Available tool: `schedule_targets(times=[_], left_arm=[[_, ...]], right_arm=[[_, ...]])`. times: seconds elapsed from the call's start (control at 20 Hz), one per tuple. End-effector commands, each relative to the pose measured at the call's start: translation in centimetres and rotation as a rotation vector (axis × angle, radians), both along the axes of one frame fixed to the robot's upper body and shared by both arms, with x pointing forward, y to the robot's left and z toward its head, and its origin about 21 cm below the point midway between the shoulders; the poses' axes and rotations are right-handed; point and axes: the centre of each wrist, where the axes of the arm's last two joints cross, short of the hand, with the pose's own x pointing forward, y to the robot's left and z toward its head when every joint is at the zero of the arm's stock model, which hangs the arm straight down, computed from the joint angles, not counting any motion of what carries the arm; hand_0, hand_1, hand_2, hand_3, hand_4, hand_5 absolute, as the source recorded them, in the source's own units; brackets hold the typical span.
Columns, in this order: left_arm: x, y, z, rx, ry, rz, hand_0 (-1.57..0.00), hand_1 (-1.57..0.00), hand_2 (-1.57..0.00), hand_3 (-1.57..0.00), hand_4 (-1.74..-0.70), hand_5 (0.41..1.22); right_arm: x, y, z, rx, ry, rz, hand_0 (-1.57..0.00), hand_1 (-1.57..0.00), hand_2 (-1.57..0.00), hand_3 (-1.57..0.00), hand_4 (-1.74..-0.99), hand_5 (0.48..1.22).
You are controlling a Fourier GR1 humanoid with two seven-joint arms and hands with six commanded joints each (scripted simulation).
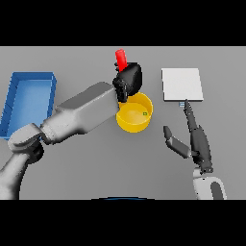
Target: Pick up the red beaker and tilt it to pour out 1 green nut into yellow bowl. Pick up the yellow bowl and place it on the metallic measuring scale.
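Right hand (194,139) nearest, fingers straight, empty, tips just below flat white square scale (181,84). Left hand (129,80) wrapped round red beaker (120,58), right over far rim of round yellow bowl (134,115). Small green nut (144,114) sits inside bowl. Blue tray (26,101) far left.

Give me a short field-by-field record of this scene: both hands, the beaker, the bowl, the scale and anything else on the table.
left hand: curled round the red beaker, above the bowl's far rim
red beaker: held tipped well over, mouth towards the bowl
round yellow bowl: on the table, one small green nut inside
flat square metallic measuring scale: right of the bowl, nothing on it
right hand: open, holding nothing, fingers pointing at the scale's near edge
blue rectangular tray: far left
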Motion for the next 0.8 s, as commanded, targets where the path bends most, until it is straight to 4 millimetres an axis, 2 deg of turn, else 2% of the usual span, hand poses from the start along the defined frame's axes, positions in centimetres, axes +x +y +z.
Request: schedule_targets(times=[0.0,0.2,0.3,0.4,0.55,0.6,0.65,0.75], left_arm=[[0.0,-0.5,0.0,0.037,-0.016,-0.016,-1.57,-1.57,-1.57,-1.57,-1.73,1.221],[-0.1,-1.7,0.6,0.099,-0.051,-0.038,-1.57,-1.57,-1.57,-1.57,-1.73,1.221],[0.7,-1.6,2.1,0.082,-0.055,-0.051,-1.57,-1.57,-1.57,-1.57,-1.73,1.221],[1.6,-1.7,4.6,0.035,-0.071,-0.037,-1.57,-1.57,-1.57,-1.57,-1.73,1.221],[3.3,-0.4,8.4,-0.045,-0.093,0.023,-1.57,-1.57,-1.57,-1.57,-1.73,1.221],[3.9,0.2,9.9,-0.102,-0.114,0.069,-1.57,-1.57,-1.57,-1.26,-1.73,1.221],[4.4,0.8,11.2,-0.134,-0.123,0.097,-1.57,-1.57,-1.57,-1.02,-1.73,1.221],[5.7,3.1,14.1,-0.257,-0.100,0.152,-1.57,-1.57,-1.57,-1.22,-1.73,1.221]], right_arm=[[0.0,-0.2,0.0,-0.008,-0.009,-0.001,0.00,0.00,0.00,0.00,-1.061,0.671],[0.2,0.1,0.4,-0.016,-0.023,-0.006,0.00,0.00,0.00,0.00,-1.041,0.683],[-0.1,0.3,0.3,-0.016,-0.022,0.005,0.00,0.00,0.00,0.00,-1.027,0.686],[0.2,0.5,0.6,-0.011,-0.021,0.005,0.00,0.00,0.00,0.00,-1.035,0.685],[-0.2,0.7,0.3,-0.038,-0.026,0.003,0.00,0.00,0.00,0.00,-1.023,0.682],[0.0,0.6,0.5,-0.039,-0.022,-0.005,0.00,0.00,0.00,0.00,-1.024,0.681],[0.3,0.8,0.6,-0.035,-0.020,-0.005,0.00,0.00,0.00,0.00,-1.028,0.680],[0.1,0.3,0.7,-0.011,-0.016,-0.008,0.00,0.00,0.00,0.00,-1.009,0.676]])
